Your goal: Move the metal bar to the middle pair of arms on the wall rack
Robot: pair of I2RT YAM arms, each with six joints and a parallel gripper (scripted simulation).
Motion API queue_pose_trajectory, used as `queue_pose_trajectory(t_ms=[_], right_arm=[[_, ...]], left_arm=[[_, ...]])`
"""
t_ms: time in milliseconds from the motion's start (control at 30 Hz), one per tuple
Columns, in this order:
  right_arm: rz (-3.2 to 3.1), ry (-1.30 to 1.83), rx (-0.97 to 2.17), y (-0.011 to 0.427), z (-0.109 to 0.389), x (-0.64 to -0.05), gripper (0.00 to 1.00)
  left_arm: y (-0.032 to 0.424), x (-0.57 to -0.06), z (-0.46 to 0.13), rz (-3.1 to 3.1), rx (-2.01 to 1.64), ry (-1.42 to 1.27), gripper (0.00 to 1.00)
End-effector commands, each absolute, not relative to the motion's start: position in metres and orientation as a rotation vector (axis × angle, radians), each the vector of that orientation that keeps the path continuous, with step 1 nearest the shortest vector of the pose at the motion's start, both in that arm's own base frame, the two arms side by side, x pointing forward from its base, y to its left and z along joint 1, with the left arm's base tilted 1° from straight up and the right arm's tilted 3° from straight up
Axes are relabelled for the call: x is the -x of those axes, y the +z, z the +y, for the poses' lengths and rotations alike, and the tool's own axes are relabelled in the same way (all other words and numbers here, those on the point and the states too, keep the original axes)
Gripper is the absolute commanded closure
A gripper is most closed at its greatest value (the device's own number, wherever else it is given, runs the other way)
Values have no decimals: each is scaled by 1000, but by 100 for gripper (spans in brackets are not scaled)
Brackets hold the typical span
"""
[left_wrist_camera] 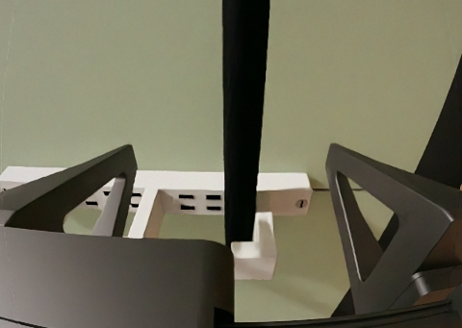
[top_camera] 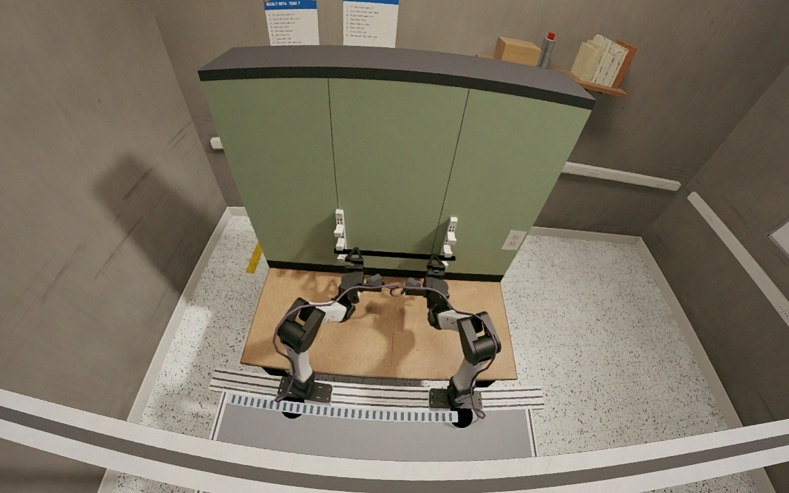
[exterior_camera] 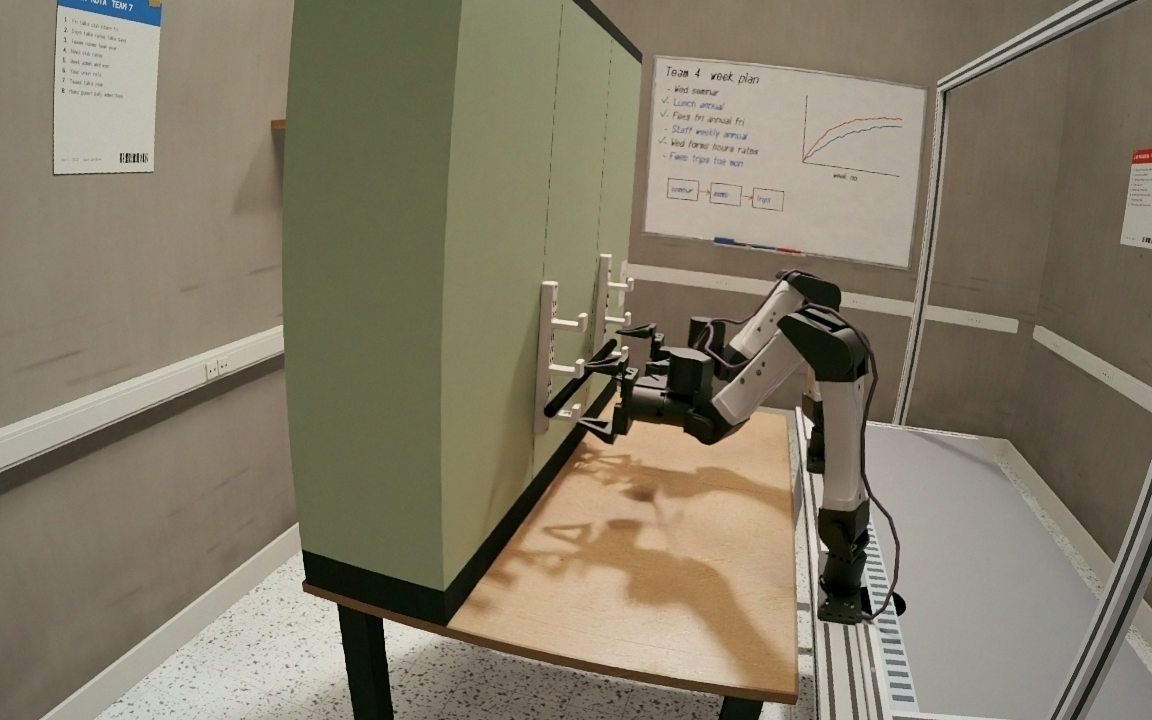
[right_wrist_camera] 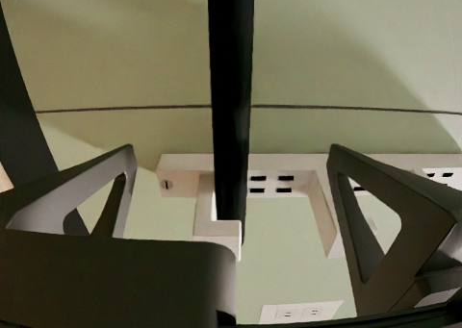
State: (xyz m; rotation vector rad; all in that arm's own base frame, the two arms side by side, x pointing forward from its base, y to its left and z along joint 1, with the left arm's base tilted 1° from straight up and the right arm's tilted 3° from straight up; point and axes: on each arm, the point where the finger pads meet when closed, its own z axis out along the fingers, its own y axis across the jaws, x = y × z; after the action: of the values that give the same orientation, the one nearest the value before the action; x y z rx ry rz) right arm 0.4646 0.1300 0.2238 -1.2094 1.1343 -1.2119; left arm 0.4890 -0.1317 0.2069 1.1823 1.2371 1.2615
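A pale green panelled wall [top_camera: 394, 153] [exterior_camera: 365, 268] [left_wrist_camera: 96, 78] [right_wrist_camera: 313, 54] rises before me, at the back of my wooden table [top_camera: 385, 343] [exterior_camera: 696, 537]. My left arm [top_camera: 301, 361] [exterior_camera: 844, 447] and right arm [top_camera: 480, 343] [exterior_camera: 763, 322] both reach over the tabletop toward it. Upright on the wall stand the rack's two white rails, the left rail [top_camera: 339, 220] [exterior_camera: 546, 340] [left_wrist_camera: 192, 179] and the right rail [top_camera: 452, 226] [exterior_camera: 602, 304] [right_wrist_camera: 289, 162], each with three hooked arms. The black metal bar [top_camera: 394, 254] [exterior_camera: 573, 389] [left_wrist_camera: 244, 102] [right_wrist_camera: 231, 102] spans them level at the lowest pair, one pair below the middle. My left gripper [top_camera: 354, 250] [exterior_camera: 587, 394] [left_wrist_camera: 231, 154] is spread wide and grips nothing, one finger above the bar's line and one below. My right gripper [top_camera: 435, 257] [exterior_camera: 623, 353] [right_wrist_camera: 231, 155] is spread just as wide, also empty, near the bar's other end. Smallest is a white double outlet [top_camera: 513, 239] [right_wrist_camera: 301, 313], on the wall to the right of the rack.
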Motion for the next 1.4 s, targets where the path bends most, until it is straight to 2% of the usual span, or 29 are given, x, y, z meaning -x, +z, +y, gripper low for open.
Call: queue_pose_trajectory(t_ms=[0,500,1367], right_arm=[[1133,-1208,1232,220,131,-472,0],[1134,-1205,1232,221,131,-492,0],[1138,-1203,1228,221,131,-496,0]], left_arm=[[209,-497,-134,1231,-1184,1257,0],[205,-518,-132,1237,-1197,1256,0],[202,-519,-131,1243,-1205,1256,0]])
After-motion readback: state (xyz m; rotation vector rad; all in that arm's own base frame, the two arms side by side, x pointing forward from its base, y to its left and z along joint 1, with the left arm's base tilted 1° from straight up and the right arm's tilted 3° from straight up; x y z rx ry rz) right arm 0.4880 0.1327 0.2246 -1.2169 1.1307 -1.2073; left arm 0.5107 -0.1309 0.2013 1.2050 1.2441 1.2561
